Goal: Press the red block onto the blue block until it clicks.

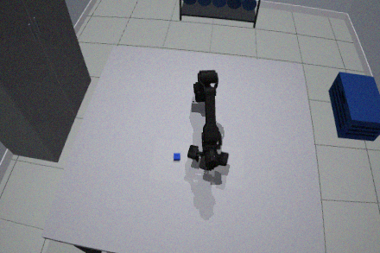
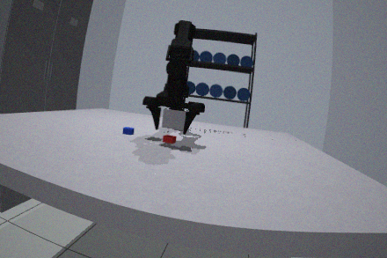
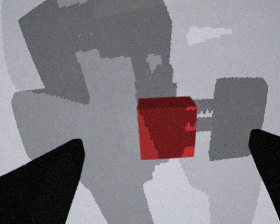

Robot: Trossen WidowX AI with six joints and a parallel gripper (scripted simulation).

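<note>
Black two-fingered hand (image 1: 209, 157) (image 2: 171, 131) (image 3: 169, 144) is wide apart w/ nothing in it, above the small red block (image 2: 169, 139) (image 3: 167, 131) on the pale desk (image 1: 129, 210) (image 2: 246, 183) (image 3: 166, 192). Block's about centred btwn fingertips; a skewed grip wd risk misaligned studs, if any, on the small blue block (image 1: 176, 156) (image 2: 128, 130).

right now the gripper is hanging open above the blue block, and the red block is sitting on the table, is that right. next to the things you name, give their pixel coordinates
Not quite: the black parallel-jaw gripper (image 2: 171, 131) (image 3: 169, 144) hangs open above the small red block (image 2: 169, 139) (image 3: 167, 131), not the blue one (image 1: 176, 156) (image 2: 128, 130). The wrist view shows this, with the red block between the spread fingers. The red block is indeed on the table (image 1: 129, 210) (image 2: 246, 179).
</note>
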